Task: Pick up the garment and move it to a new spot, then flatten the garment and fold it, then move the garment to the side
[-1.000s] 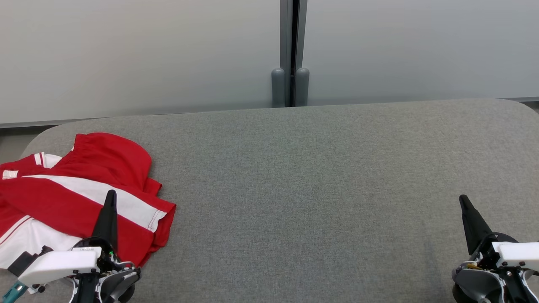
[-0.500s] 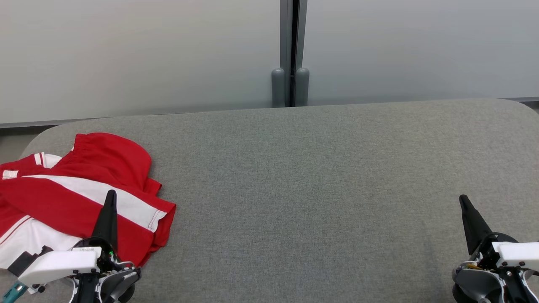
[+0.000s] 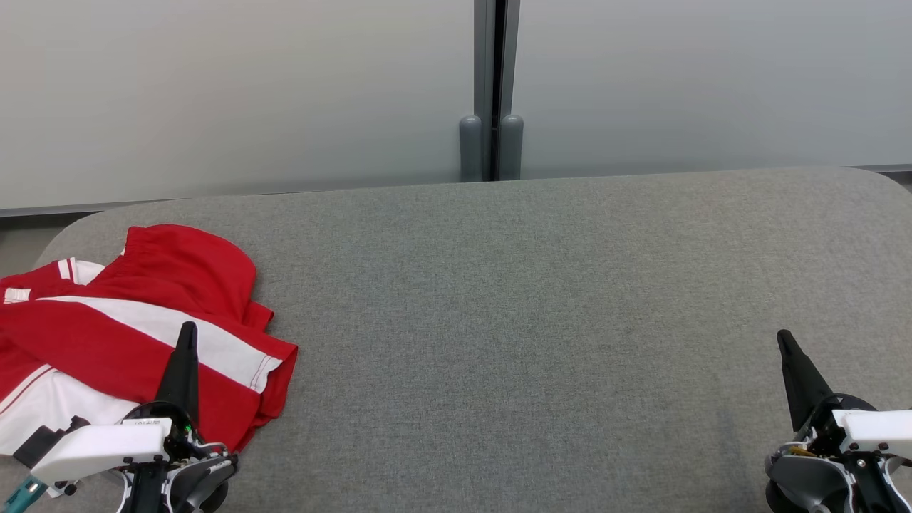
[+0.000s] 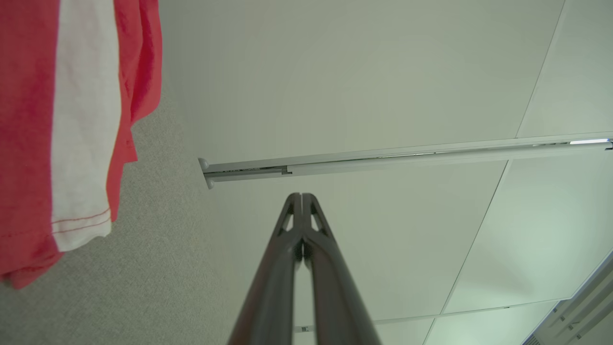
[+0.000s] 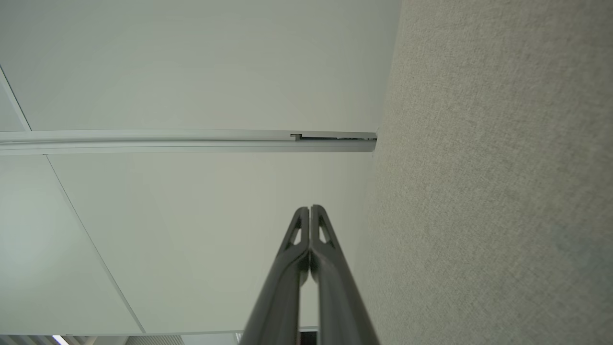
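At the far left of the table (image 3: 513, 306) lies the crumpled red-and-white garment (image 3: 135, 313), partly cut off by the frame edge. We judge it light and limp; its free hem corner looks the best hold. Our left end effector (image 3: 187, 329) hangs over it, pressed together, empty, height unclear. The right end effector (image 3: 784, 336), likewise closed, sits well apart.

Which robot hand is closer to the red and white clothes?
Left. The left hand is right beside the red garment; the right hand is far off, across the gray surface.
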`<state>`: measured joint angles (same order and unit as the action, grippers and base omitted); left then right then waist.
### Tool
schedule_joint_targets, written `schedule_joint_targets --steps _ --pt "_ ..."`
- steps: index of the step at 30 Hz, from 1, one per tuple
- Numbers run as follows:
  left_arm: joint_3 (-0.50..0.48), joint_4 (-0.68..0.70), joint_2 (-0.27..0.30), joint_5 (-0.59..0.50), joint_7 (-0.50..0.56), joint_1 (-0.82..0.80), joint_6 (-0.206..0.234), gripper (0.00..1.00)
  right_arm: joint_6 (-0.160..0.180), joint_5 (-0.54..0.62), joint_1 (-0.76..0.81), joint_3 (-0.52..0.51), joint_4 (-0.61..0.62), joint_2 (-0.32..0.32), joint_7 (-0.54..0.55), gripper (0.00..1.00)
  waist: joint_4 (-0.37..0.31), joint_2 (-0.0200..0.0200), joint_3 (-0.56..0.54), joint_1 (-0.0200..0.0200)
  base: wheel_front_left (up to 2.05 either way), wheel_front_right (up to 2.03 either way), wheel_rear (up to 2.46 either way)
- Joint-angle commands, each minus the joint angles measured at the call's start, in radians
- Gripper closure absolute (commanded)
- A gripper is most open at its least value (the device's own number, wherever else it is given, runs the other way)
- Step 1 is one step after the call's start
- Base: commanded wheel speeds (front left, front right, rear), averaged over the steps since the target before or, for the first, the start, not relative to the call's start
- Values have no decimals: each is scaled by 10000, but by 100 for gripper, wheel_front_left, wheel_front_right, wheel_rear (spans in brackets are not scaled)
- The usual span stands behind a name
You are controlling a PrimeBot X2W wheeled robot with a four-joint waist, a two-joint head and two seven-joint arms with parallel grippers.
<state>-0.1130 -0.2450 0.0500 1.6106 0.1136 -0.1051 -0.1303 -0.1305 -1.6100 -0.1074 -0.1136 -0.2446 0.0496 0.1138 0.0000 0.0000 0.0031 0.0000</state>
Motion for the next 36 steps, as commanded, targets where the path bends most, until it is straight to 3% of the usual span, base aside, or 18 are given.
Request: schedule_joint_targets --steps 1,21,22,36 --pt "-44 18 63 -56 -15 -130 -60 100 -13 50 -75 5 -24 81 -24 100 0 0 0 0 0 0 0" --pt "-44 18 63 -56 -15 -130 -60 100 -13 50 -76 5 -24 81 -24 100 0 0 0 0 0 0 0" --pt "5 -29 -6 3 -1 13 6 0 0 -1 19 -1 -26 -10 -2 0 0 0 0 0 0 0 0" --pt "449 -185 -91 -360 -514 336 35 0 4 650 433 332 92 -106 -518 0 -11 0 1 0 0 0 0"
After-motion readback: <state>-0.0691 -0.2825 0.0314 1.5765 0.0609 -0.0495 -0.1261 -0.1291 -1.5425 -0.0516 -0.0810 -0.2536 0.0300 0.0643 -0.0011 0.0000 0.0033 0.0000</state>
